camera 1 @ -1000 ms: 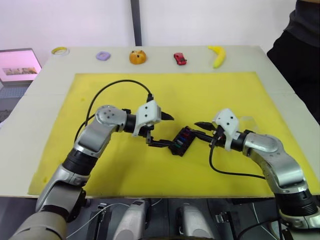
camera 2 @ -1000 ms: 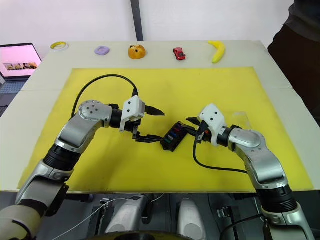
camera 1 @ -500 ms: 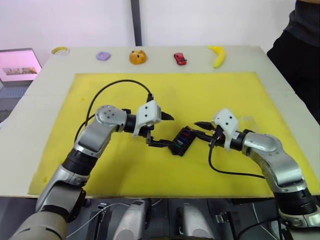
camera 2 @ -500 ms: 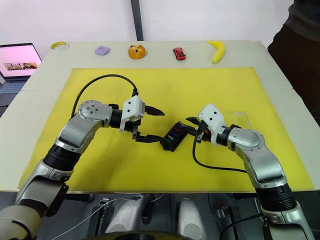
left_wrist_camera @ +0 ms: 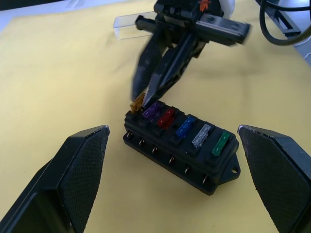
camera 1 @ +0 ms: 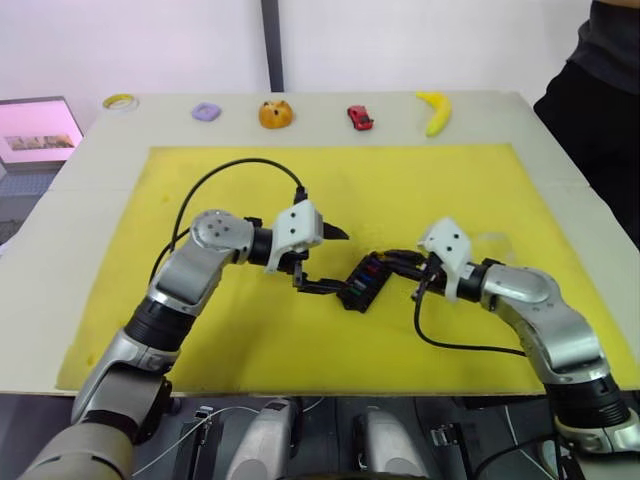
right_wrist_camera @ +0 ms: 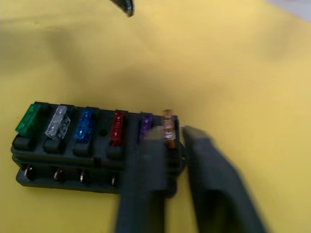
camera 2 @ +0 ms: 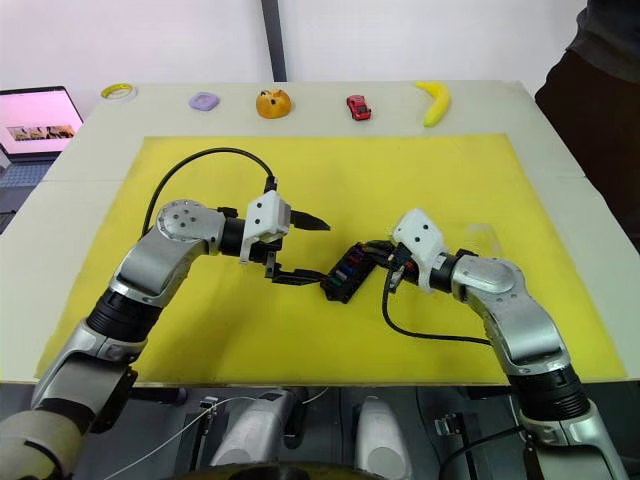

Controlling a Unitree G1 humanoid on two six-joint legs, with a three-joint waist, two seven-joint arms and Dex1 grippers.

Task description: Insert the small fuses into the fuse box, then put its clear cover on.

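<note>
On the yellow mat, your small black fuse box [left_wrist_camera: 181,151] lies between both end effectors. Your right end effector [left_wrist_camera: 144,95] is closing on a tiny orange-brown fuse [right_wrist_camera: 168,129] at the box's end slot, beside the purple fuse [left_wrist_camera: 153,111]. Your left end effector [camera 1: 322,261] hangs wide open just beside the box. Behind lies the clear plastic cover [left_wrist_camera: 127,27].

A robotics lab: white table [camera 1: 90,170] under a yellow mat [camera 1: 240,190], laptop [camera 1: 38,130] alongside.
</note>
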